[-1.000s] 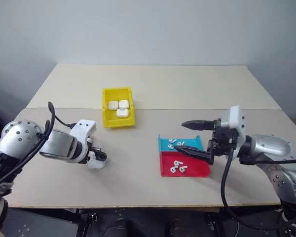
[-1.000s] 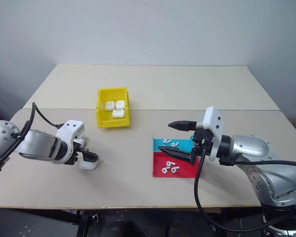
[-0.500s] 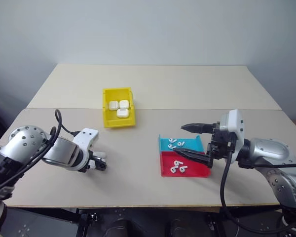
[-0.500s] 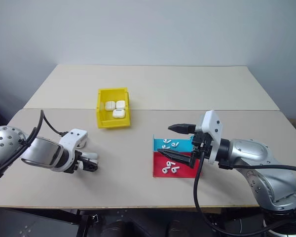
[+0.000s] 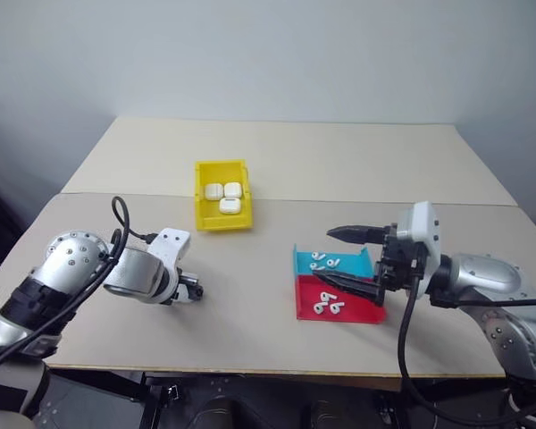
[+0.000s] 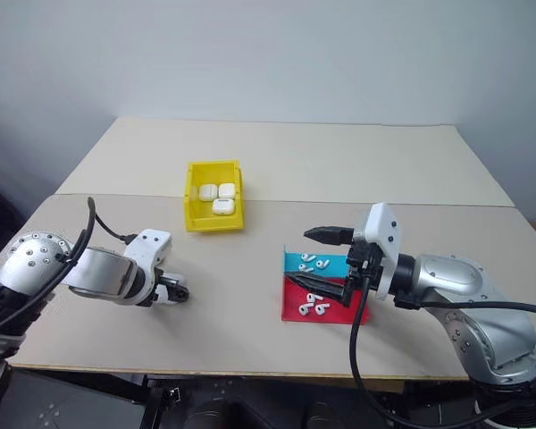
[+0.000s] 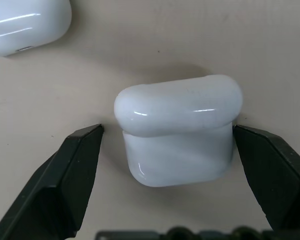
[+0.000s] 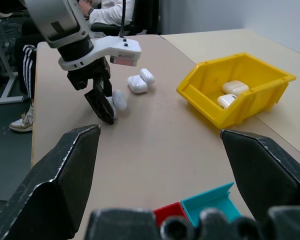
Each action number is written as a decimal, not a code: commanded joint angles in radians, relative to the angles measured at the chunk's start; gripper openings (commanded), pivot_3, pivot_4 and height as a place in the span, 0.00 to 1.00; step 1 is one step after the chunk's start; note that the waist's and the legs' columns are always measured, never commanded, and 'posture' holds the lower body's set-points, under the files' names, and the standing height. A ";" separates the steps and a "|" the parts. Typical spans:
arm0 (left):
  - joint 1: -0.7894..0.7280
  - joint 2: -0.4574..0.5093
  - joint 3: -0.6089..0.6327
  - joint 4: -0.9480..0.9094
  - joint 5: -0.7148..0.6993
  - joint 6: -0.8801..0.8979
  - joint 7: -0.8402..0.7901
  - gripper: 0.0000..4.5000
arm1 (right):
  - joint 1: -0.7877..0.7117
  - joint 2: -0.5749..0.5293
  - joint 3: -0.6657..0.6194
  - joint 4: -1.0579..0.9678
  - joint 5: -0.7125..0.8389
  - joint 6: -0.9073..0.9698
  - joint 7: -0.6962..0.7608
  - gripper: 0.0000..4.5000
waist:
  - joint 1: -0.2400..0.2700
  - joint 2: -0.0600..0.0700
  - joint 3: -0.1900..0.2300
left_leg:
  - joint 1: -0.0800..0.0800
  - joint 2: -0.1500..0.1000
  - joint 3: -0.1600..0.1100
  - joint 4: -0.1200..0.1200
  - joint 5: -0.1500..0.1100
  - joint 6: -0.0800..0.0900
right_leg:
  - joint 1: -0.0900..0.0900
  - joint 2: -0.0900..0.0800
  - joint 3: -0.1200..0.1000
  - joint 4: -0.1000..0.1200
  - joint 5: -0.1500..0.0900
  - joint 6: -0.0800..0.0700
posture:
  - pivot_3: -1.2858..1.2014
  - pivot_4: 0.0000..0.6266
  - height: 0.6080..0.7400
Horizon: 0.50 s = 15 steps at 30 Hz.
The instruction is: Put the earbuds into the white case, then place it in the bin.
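Head stereo pair: high, looking forward and down over whole table (image 5: 277,170), both arms in frame, near-identical coverage. Left wrist view: very close, pointing steeply down at white case (image 7: 179,129) between own fingers (image 7: 65,180). Right wrist view: low, roughly level across tabletop, facing left gripper (image 8: 106,104) and bin (image 8: 235,92); probably same case seen there, also in head views

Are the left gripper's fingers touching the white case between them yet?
Apart. The left wrist view shows the white case between the fingers with table visible on the wider side.
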 commanded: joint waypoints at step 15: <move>0.068 0.149 0.110 -0.219 -0.003 -0.106 -0.015 0.63 | -0.009 0.017 -0.016 -0.012 0.009 -0.021 -0.028 1.00 | -0.011 -0.001 0.001 | -0.003 0.000 -0.001 -0.001 0.000 0.000 | -0.003 0.000 0.000 -0.001 0.000 0.000 | 0.52 0.24 1.00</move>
